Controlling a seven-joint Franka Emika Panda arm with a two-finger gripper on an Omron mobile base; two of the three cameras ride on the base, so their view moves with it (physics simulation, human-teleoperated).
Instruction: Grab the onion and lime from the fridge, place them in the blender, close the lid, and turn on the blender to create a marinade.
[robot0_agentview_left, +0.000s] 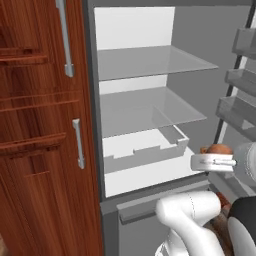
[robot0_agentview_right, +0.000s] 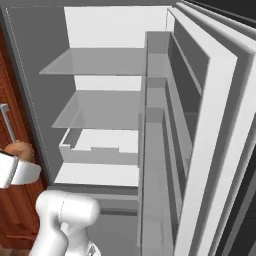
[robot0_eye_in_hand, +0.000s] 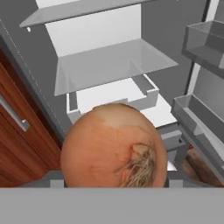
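The onion (robot0_eye_in_hand: 114, 146) sat in my claw (robot0_eye_in_hand: 114, 181), pinched between the two fingers, which stood wide around its orange-brown bulk; in the hand view it loomed at six o'clock, its root tuft turned toward the lens. From the left base view I saw the onion (robot0_agentview_left: 216, 149) just past my white wrist, at three o'clock, out in front of the open fridge (robot0_agentview_left: 150, 100) and clear of its shelves. From the right base view the onion (robot0_agentview_right: 19, 148) peeked over the wrist at nine o'clock. Beyond it the white drawer (robot0_eye_in_hand: 111, 98) lay under the pale glass shelves (robot0_eye_in_hand: 109, 63), with the grey door racks (robot0_eye_in_hand: 205, 43) at two o'clock. The red-brown cupboard (robot0_agentview_left: 40, 130) with its metal handles (robot0_agentview_left: 78, 142) stood at nine o'clock in the left base view.
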